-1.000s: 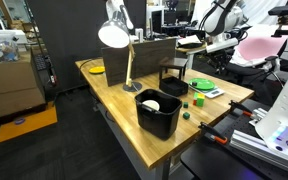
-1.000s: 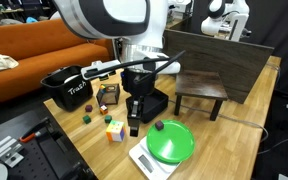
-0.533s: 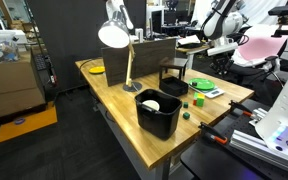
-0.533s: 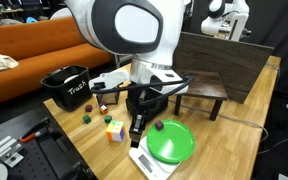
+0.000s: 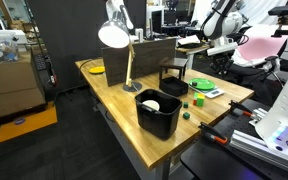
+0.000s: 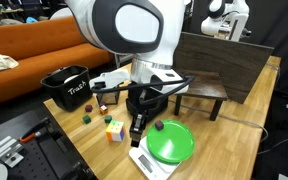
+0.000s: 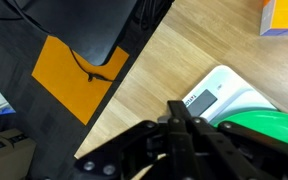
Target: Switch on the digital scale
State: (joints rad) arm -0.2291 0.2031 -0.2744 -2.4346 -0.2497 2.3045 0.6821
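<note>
Over the wooden table (image 6: 229, 140), the hand (image 6: 136, 126), pressed together, has moved slightly lower close to the digital scale (image 6: 144, 158).

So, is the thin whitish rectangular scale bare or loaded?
Loaded: a round green dish sits on the scale, leaving only its display end uncovered.

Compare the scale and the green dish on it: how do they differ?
The scale is whitish-grey; the dish is bright green. The scale is a flat rectangle; the dish is round. The scale lies on the table, while the dish sits on the scale, covering much of its top. Both are low and sit near the table edge.
</note>
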